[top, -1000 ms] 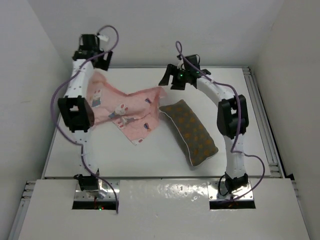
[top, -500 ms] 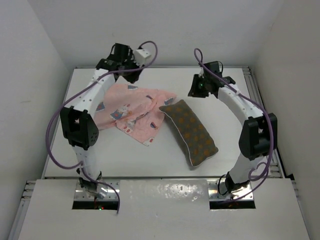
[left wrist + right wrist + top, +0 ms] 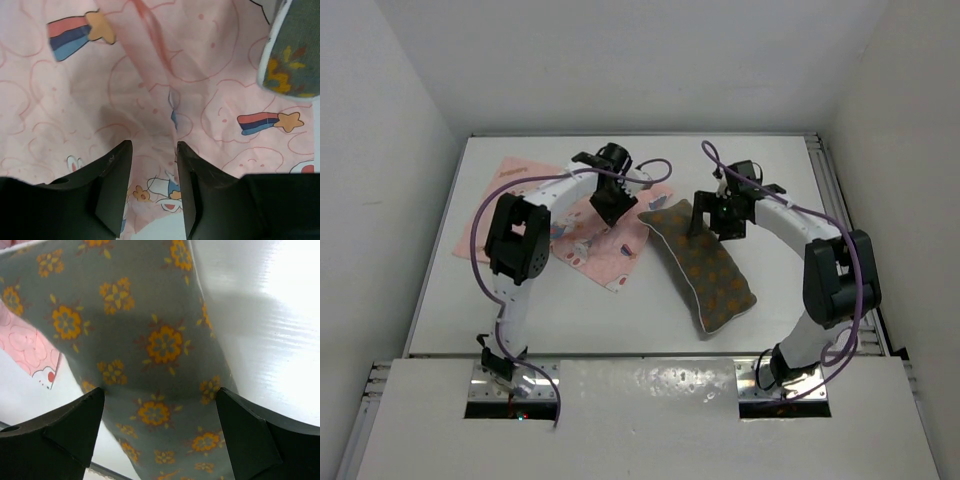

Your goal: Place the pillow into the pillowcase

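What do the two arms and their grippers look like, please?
The left arm and right arm have white links and bulky black joint housings, with a purple cable looping along each. The left gripper and right gripper have plain matte black, wedge-shaped fingers. No markings show.

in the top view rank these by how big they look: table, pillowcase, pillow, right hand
1. table
2. pillowcase, rumpled and partly hidden, but it spreads wider than the pillow
3. pillow
4. right hand, smallest even though it sits nearer the camera
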`<state>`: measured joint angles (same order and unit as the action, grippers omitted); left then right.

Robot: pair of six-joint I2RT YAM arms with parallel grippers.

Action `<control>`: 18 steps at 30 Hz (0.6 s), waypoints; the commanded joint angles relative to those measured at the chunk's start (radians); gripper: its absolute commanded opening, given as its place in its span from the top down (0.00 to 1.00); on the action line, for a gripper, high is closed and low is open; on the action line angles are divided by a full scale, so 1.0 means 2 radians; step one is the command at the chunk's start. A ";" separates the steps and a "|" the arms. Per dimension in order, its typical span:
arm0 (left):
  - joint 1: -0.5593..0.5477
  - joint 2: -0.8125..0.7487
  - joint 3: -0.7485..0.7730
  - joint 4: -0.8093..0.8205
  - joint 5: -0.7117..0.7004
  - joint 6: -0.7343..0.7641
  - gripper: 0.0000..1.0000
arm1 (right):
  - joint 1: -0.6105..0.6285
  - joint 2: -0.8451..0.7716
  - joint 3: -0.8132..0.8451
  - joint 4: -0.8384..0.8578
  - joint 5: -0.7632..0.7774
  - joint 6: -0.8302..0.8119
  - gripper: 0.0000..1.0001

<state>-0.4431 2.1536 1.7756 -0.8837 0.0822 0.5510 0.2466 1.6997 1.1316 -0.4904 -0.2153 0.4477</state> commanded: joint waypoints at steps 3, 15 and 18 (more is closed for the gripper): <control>0.000 -0.039 -0.017 0.012 -0.023 -0.013 0.61 | 0.008 -0.032 -0.018 0.040 -0.014 -0.009 0.09; 0.007 -0.044 -0.058 0.015 -0.056 -0.012 0.64 | 0.022 -0.002 0.005 0.026 0.029 -0.034 0.01; 0.008 -0.042 -0.041 0.014 -0.060 -0.017 0.94 | 0.026 0.021 0.011 0.028 0.039 -0.032 0.01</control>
<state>-0.4366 2.1201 1.6566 -0.8688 -0.0097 0.5259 0.2867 1.7058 1.1126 -0.4500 -0.1780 0.3988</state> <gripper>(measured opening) 0.101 0.985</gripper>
